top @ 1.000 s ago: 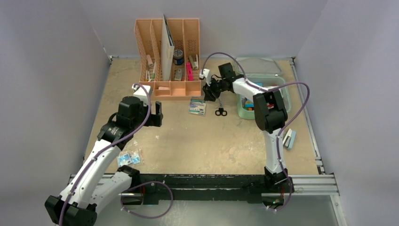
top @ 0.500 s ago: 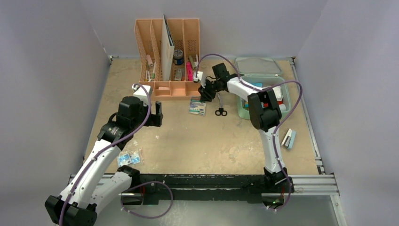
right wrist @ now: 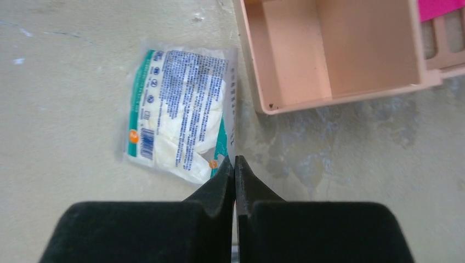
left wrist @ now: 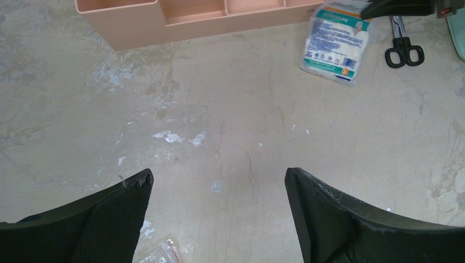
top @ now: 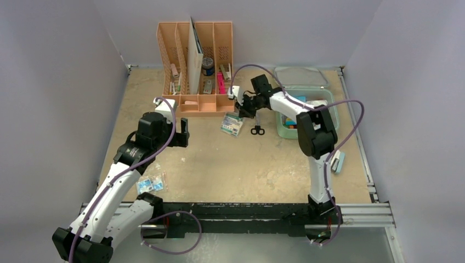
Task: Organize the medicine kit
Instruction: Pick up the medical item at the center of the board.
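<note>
The medicine kit (top: pixel 281 133), a mint-green case, lies open at the right rear with its lid (top: pixel 300 75) folded back; my right arm crosses over it. A white-and-teal gauze packet (top: pixel 232 125) (right wrist: pixel 178 118) (left wrist: pixel 334 46) lies in front of the organizer. My right gripper (top: pixel 242 112) (right wrist: pixel 234 163) is shut on the packet's clear right edge, which is pinched between its tips. Black scissors (top: pixel 257 130) (left wrist: pixel 403 52) lie just right of the packet. My left gripper (top: pixel 185 132) (left wrist: pixel 217 181) hangs open over bare table at centre-left with nothing between its fingers.
A peach-orange slotted organizer (top: pixel 194 60) (right wrist: pixel 329 55) (left wrist: pixel 164 22) with small items stands at the back. A clear bag of blue packets (top: pixel 151 183) (left wrist: pixel 159 253) lies near the left arm. A small blue-and-white stapler (top: pixel 336 161) lies at the right edge. Walls close in three sides.
My right gripper has closed on the gauze packet's edge, and the packet has tilted and shifted slightly. The left arm has not moved.
</note>
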You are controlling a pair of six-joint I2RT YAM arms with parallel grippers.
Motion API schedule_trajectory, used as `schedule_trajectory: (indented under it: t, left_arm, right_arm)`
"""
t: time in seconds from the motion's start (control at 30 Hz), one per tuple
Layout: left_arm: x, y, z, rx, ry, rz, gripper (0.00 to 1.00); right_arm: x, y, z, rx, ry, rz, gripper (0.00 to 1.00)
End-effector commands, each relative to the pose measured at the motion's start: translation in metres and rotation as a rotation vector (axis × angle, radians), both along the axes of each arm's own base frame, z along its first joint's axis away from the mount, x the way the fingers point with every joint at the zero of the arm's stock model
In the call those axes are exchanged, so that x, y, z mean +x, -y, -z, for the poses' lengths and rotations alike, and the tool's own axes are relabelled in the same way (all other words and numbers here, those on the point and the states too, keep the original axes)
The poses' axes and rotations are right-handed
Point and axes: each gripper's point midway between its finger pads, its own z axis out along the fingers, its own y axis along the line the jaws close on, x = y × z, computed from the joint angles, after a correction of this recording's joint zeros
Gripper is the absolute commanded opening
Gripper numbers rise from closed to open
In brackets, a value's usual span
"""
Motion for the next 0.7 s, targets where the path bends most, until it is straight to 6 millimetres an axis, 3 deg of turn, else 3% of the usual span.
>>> schedule_trajectory:
  t: [0.0,0.23,0.67]
  left_arm:
    - [0.003,-0.002,-0.005,0.012,0.031,-0.003,0.89]
    - [0.002,0.000,-0.004,-0.005,0.019,-0.008,0.91]
    - [-0.001,0.003,-0.007,-0.019,0.021,0.005,1.00]
  right_arm:
    - [-0.011,0.001,-0.051,0.025,0.087,-0.016,0.00]
    - [-0.047,0.015,-0.085,0.024,-0.013,0.025,0.00]
    - [-0.069,0.033,-0.177,0.164,0.019,0.302,0.00]
